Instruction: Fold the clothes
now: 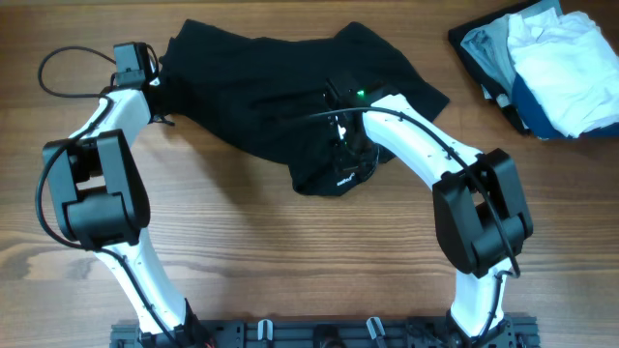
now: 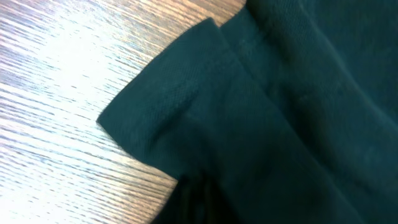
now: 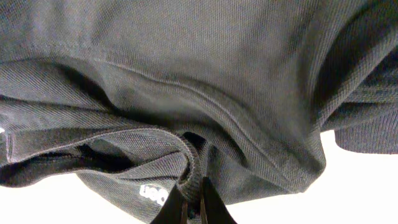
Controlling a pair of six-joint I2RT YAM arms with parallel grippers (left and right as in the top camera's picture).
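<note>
The black knit cotton garment (image 1: 261, 87) lies crumpled toward twelve o'clock on the wooden table (image 1: 290, 261). A pile of white, grey and blue clothes (image 1: 551, 68) sits at two o'clock. The right gripper (image 3: 193, 190) is pinched tight on a bunched fold near the garment's six o'clock edge. The left gripper (image 1: 157, 85) sits at its nine o'clock edge, by a hemmed flap (image 2: 161, 106); its jaws are nearly shut, but whether they are still moving cannot be told. The fabric looks light, limp and unslippery, so seamed hems and corners are probably the surest holds.
</note>
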